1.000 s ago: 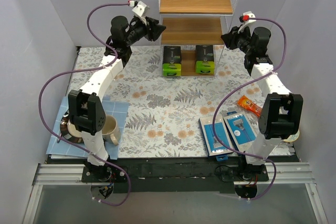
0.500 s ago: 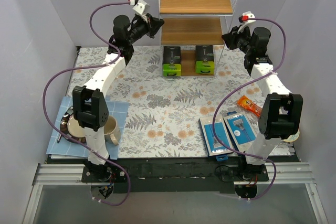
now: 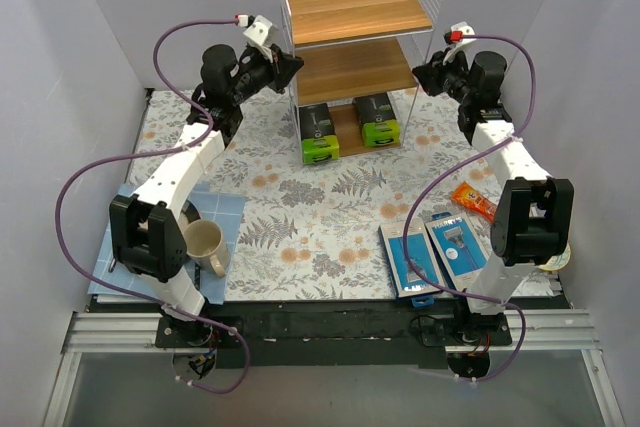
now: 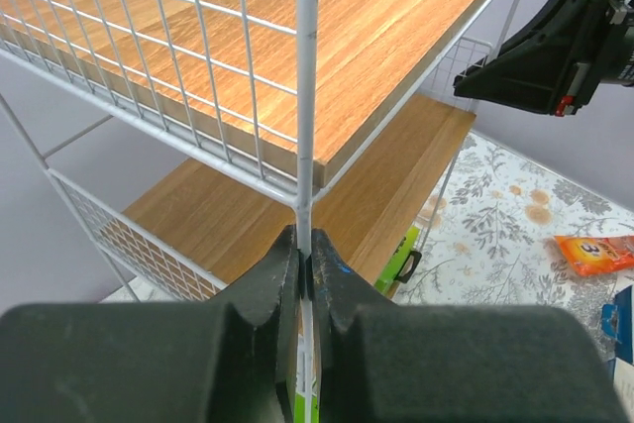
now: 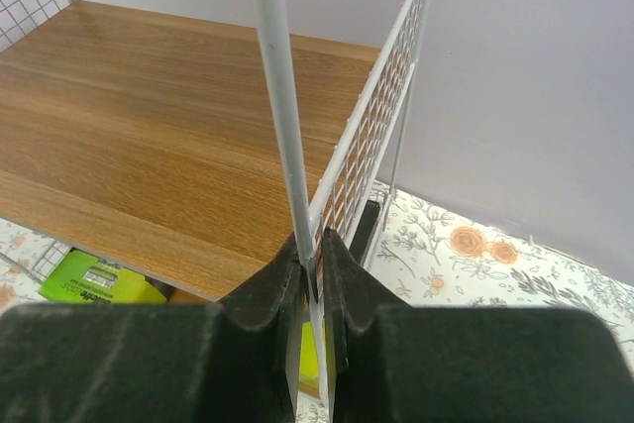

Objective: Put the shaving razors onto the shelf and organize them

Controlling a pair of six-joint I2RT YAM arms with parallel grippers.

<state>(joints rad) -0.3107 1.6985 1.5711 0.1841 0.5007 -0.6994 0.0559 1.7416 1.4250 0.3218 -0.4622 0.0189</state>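
— What are your claws doing?
— My left claw (image 4: 305, 257) is squeezing tight on a wire upright of the shelf (image 3: 355, 9), and my right claw (image 5: 311, 263) is pinching another upright, its jaws nearly together
— Where is everything sitting?
— The shelf is standing at the upper centre of the overhead view. The shaving razors (image 3: 410, 260) are lying side by side on the table (image 3: 300, 197), lower right

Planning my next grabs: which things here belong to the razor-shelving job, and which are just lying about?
Job: left razor pack; right razor pack; wire shelf.
Lying about: orange snack packet; mug; blue mat; left green-and-black box; right green-and-black box, both on the shelf's bottom board.
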